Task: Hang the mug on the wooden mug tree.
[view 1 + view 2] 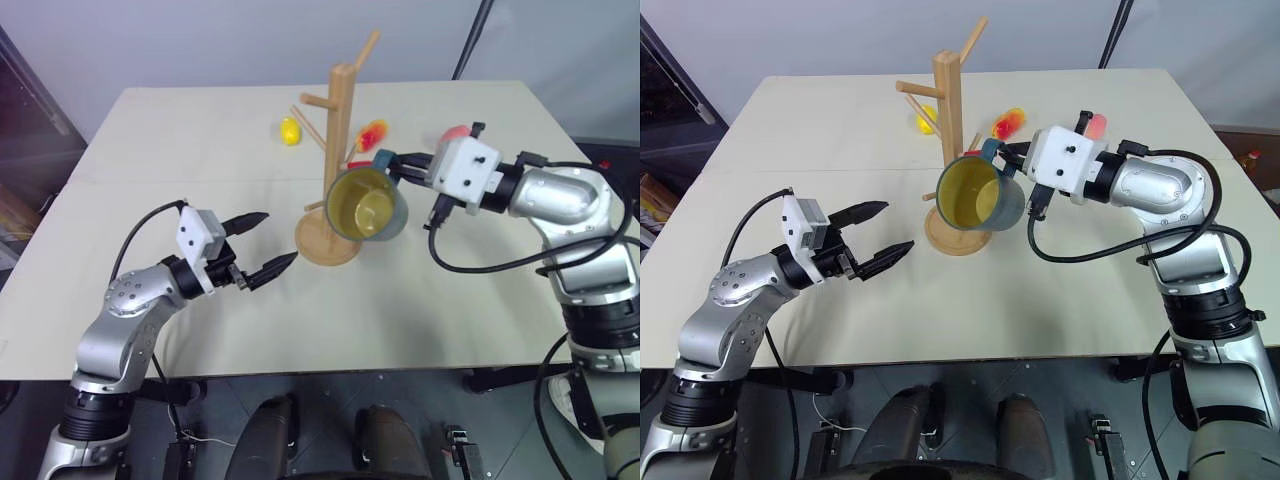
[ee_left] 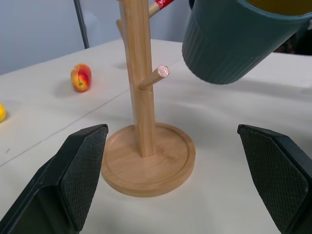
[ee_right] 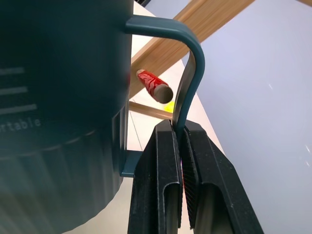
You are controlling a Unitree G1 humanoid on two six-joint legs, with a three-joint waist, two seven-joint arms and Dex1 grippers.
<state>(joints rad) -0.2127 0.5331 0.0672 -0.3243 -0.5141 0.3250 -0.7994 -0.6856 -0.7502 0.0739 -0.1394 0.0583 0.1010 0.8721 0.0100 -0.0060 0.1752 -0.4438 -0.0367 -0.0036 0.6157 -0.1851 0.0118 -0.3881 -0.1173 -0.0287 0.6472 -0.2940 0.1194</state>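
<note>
The right gripper (image 3: 183,146) is clenched on the thin loop handle of the dark teal-blue ceramic mug (image 1: 368,205) with the yellow inside. It holds the mug in the air at the centre of the head view, tipped so its mouth faces the camera, in front of the lower post of the tall light-wood mug tree (image 1: 340,150) with slanting pegs and a round disc base. In the right wrist view a red-marked peg tip (image 3: 155,87) shows through the handle loop, not yet clearly inside it.

The left gripper (image 1: 262,245) hangs released at lower left of the head view, near the tree's base but apart from it, over the pale worktop (image 1: 180,130).

The grip is narrow, on the handle alone, so the heavy mug could swivel between the pads. If the mug's body hits the post or a peg first, the unsteadied tree could tip or slide.
</note>
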